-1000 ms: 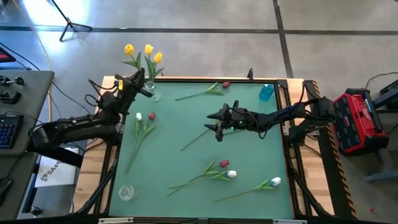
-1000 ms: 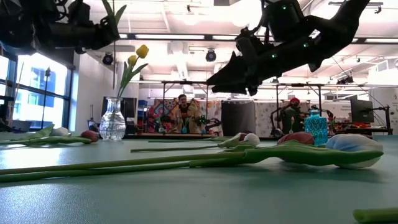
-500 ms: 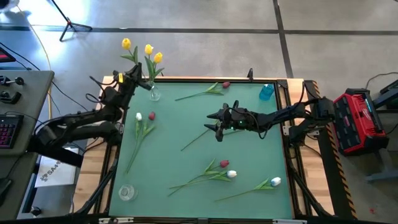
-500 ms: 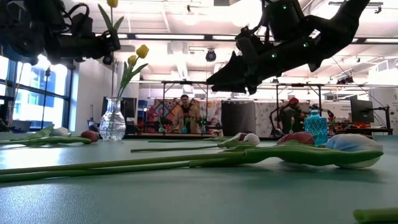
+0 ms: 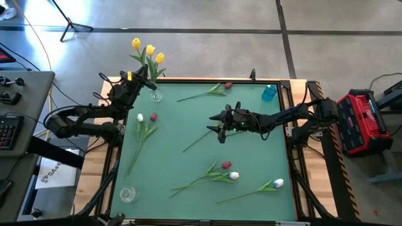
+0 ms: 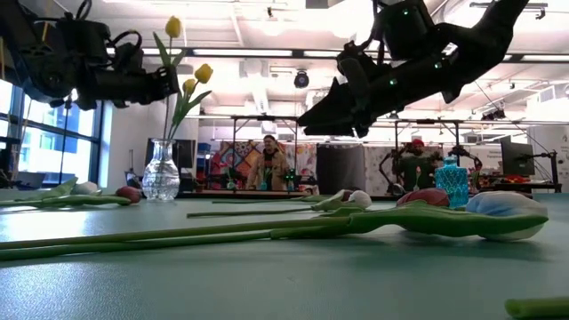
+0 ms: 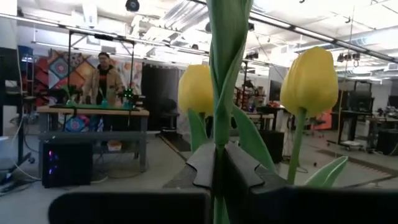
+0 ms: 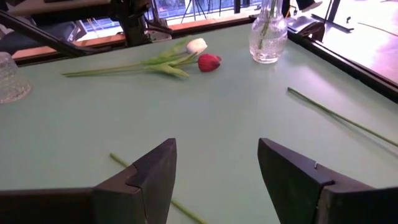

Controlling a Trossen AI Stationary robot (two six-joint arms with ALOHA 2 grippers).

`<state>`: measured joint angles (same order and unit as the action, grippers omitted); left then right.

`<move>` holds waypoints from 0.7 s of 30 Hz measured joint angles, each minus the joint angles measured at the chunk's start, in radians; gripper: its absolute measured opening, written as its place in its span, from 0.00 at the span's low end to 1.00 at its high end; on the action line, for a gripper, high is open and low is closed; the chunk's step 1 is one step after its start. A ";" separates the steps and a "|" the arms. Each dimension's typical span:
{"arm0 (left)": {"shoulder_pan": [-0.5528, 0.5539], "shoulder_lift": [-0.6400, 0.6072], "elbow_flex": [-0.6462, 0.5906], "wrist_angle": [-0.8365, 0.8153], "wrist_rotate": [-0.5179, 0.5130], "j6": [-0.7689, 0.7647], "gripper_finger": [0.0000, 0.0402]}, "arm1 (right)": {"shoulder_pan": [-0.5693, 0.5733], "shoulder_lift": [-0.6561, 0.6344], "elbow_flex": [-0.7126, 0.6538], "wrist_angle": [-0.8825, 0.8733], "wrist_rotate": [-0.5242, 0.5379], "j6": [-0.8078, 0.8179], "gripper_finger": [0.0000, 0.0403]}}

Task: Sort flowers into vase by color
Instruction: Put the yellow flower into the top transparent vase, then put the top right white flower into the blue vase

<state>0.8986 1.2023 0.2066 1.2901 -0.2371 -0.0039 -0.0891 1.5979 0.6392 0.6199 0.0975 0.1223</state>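
Note:
A clear glass vase at the table's far left corner holds two yellow tulips upright by their stems. Just left of it my left gripper is shut on a third yellow tulip, whose head stands above the other two. My right gripper hovers open over the table's middle, above a bare green stem. White, red and mixed tulips lie flat on the green mat. My left gripper pinches the yellow tulip's green stem between its two fingers, well below the head. The fingers come about level from the table's left side and lie across the stem. The tulip stands upright, lifted clear of the table; its lower end is hidden.
A blue vase stands at the far right corner and a clear glass vase at the near left corner. The table has a raised wooden rim. People stand at benches in the room beyond.
My left gripper has sunk and moved toward the table's far side, closer to the clear vase with the yellow tulips. It has stayed shut on its tulip, which has stayed upright and now stands beside the other two.

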 joint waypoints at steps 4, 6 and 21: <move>-0.002 -0.003 0.000 -0.034 0.018 -0.054 0.09 | 0.000 0.000 0.000 -0.014 0.000 -0.004 0.53; -0.003 -0.009 0.000 -0.062 0.045 -0.063 0.14 | 0.000 0.000 0.000 -0.026 0.001 0.002 0.53; -0.005 -0.284 0.000 -0.448 0.078 -0.150 0.54 | -0.003 -0.022 0.000 -0.227 0.132 0.089 0.53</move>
<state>0.8932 0.9188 0.2066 0.8424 -0.1589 -0.1542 -0.0917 1.5760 0.6395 0.3928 0.2291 0.2108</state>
